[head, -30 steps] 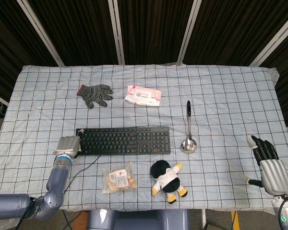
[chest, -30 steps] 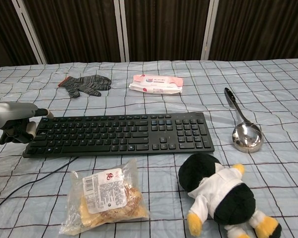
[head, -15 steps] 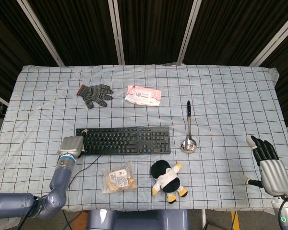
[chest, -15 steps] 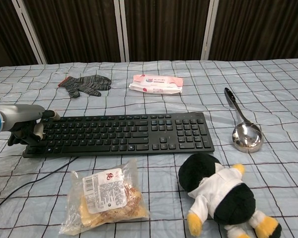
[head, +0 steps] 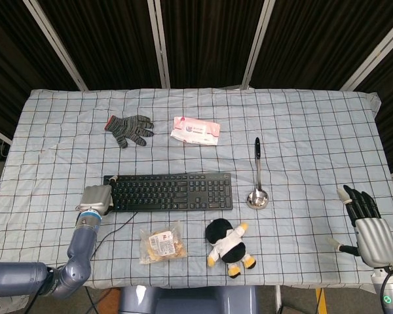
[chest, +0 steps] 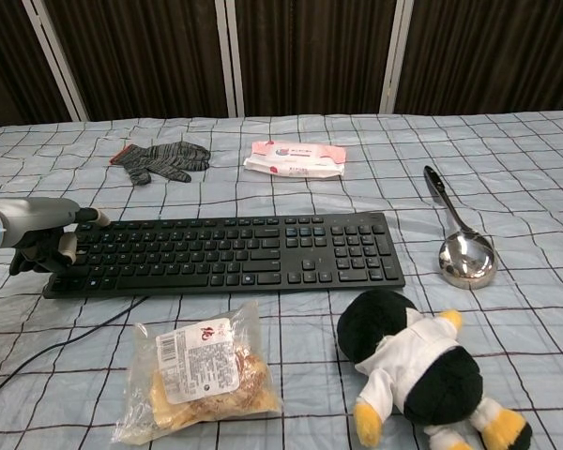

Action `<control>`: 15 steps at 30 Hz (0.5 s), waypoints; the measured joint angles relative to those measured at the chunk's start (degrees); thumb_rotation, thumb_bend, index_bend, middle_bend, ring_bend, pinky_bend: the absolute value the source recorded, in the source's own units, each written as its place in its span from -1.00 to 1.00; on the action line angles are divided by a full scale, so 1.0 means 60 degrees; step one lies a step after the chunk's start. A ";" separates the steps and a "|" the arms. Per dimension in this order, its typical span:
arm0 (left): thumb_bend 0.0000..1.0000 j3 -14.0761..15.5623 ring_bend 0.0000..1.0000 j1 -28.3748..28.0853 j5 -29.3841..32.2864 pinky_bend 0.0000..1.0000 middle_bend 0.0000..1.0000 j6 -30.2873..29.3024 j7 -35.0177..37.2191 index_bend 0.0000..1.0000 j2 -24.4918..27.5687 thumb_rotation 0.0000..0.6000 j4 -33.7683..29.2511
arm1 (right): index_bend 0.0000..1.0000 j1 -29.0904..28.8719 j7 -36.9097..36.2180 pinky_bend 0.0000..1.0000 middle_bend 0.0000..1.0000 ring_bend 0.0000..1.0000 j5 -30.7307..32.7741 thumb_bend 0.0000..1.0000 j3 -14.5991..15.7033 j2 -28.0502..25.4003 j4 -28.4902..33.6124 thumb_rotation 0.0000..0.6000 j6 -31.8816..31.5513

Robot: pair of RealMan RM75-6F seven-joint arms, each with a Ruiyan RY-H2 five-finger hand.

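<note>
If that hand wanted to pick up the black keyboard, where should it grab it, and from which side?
Probably at the short left end of the keyboard, coming in from the left, where the left hand already touches it. The board lies flat and is long and thin, so fingers can hook under that end edge with the thumb on top. Its cable trails off that front corner, so expect some drag.

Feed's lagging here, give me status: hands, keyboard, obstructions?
Left hand touching the keyboard at its left end. Right hand open, off by the table's right edge. Snack bag and plush penguin lie just in front of the keyboard.
</note>
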State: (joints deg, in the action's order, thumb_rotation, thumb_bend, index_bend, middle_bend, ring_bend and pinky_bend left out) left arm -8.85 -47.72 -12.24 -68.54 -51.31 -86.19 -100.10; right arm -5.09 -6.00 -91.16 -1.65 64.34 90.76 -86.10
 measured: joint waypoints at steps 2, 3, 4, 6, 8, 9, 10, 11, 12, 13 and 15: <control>1.00 0.0006 0.47 -0.0003 0.0035 0.23 0.67 0.0039 0.0021 -1.00 -0.0025 1.00 0.0044 | -1.00 0.0002 0.0006 -1.00 -1.00 -1.00 -0.0015 -0.90 0.0005 0.0003 0.0003 1.00 -0.0009; 1.00 0.0017 0.47 -0.0009 0.0054 0.23 0.67 0.0062 0.0023 -1.00 -0.0050 1.00 0.0074 | -1.00 0.0003 0.0004 -1.00 -1.00 -1.00 -0.0016 -0.90 0.0007 0.0003 0.0004 1.00 -0.0009; 1.00 0.0025 0.47 -0.0015 0.0064 0.23 0.67 0.0078 0.0024 -1.00 -0.0070 1.00 0.0093 | -1.00 0.0004 0.0002 -1.00 -1.00 -1.00 -0.0016 -0.90 0.0007 0.0004 0.0005 1.00 -0.0010; 1.00 0.0041 0.47 -0.0036 0.0068 0.23 0.67 0.0107 0.0021 -1.00 -0.0112 1.00 0.0119 | -1.00 0.0004 -0.0004 -1.00 -1.00 -1.00 -0.0017 -0.90 0.0005 0.0005 0.0008 1.00 -0.0012; 1.00 0.0044 0.47 -0.0053 0.0051 0.23 0.67 0.0116 0.0024 -1.00 -0.0141 1.00 0.0125 | -1.00 0.0005 -0.0005 -1.00 -1.00 -1.00 -0.0026 -0.90 0.0006 0.0005 0.0008 1.00 -0.0019; 1.00 0.0036 0.47 -0.0062 0.0035 0.23 0.67 0.0118 0.0041 -1.00 -0.0158 1.00 0.0116 | -1.00 0.0005 -0.0004 -1.00 -1.00 -1.00 -0.0033 -0.90 0.0010 0.0005 0.0006 1.00 -0.0020; 1.00 0.0032 0.47 -0.0071 0.0022 0.23 0.67 0.0116 0.0050 -1.00 -0.0168 1.00 0.0105 | -1.00 0.0006 -0.0003 -1.00 -1.00 -1.00 -0.0039 -0.90 0.0015 0.0006 0.0006 1.00 -0.0020; 1.00 0.0033 0.47 -0.0079 0.0010 0.23 0.67 0.0109 0.0047 -1.00 -0.0171 1.00 0.0096 | -1.00 0.0007 -0.0004 -1.00 -1.00 -1.00 -0.0042 -0.90 0.0015 0.0007 0.0006 1.00 -0.0023; 1.00 0.0039 0.47 -0.0092 -0.0002 0.23 0.67 0.0092 0.0036 -1.00 -0.0174 1.00 0.0082 | -1.00 0.0008 -0.0005 -1.00 -1.00 -1.00 -0.0046 -0.90 0.0014 0.0007 0.0006 1.00 -0.0029; 1.00 0.0043 0.47 -0.0100 -0.0003 0.23 0.67 0.0078 0.0030 -1.00 -0.0174 1.00 0.0072 | -1.00 0.0011 -0.0006 -1.00 -1.00 -1.00 -0.0051 -0.90 0.0015 0.0006 0.0005 1.00 -0.0038; 1.00 0.0044 0.47 -0.0110 0.0028 0.23 0.67 0.0056 0.0021 -1.00 -0.0171 1.00 0.0055 | -1.00 0.0015 -0.0009 -1.00 -1.00 -1.00 -0.0055 -0.90 0.0016 0.0006 0.0003 1.00 -0.0047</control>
State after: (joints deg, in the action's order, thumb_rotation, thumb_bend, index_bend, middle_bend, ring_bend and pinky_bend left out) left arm -8.59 -48.38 -12.07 -68.20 -51.18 -87.21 -99.76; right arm -5.00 -6.05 -91.49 -1.55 64.37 90.77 -86.38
